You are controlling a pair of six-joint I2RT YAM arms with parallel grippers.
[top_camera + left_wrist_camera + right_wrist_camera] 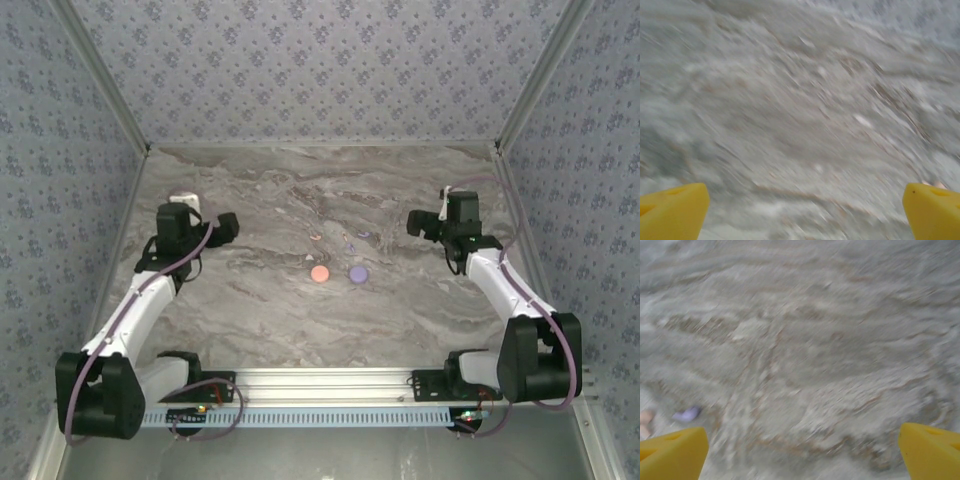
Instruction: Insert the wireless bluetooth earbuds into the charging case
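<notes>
Since neither arm has anything between its jaws, the step in hand is, by my reading, the approach to the first earbud. From where I stand, the left gripper (225,228) hangs over the left part of the marble table (250,320), spread wide and empty. Its wrist view agrees: the yellow fingers (672,212) sit at opposite corners with blurred stone between them.

Toward the middle lie the task parts. The wireless bluetooth earbuds (316,237) are tiny bits loose on the stone, a pale one on the left and the purple earbuds (364,236) a little to its right. Nearer the arms, apart from the bits, sit the salmon-pink disc (319,273) and, just beside it, the purple disc (357,272). Whether either case is open cannot be told at this size.

On the right, the right gripper (418,222) hovers well clear of the purple bits, also wide with nothing held. Its wrist view shows one of the purple earbuds (687,414) low at the left, close by one yellow finger and not between the pair.

Procedure, offered as a judgement:
1. Match bud colour to case colour first.
2. Centre the jaws over one bud before descending; so small a part will likely skid on smooth stone if one pad arrives first.
3. Narrow the opening beforehand, descend slowly, close gently.
4. Keep the idle arm away from the discs so neither case is nudged.
</notes>
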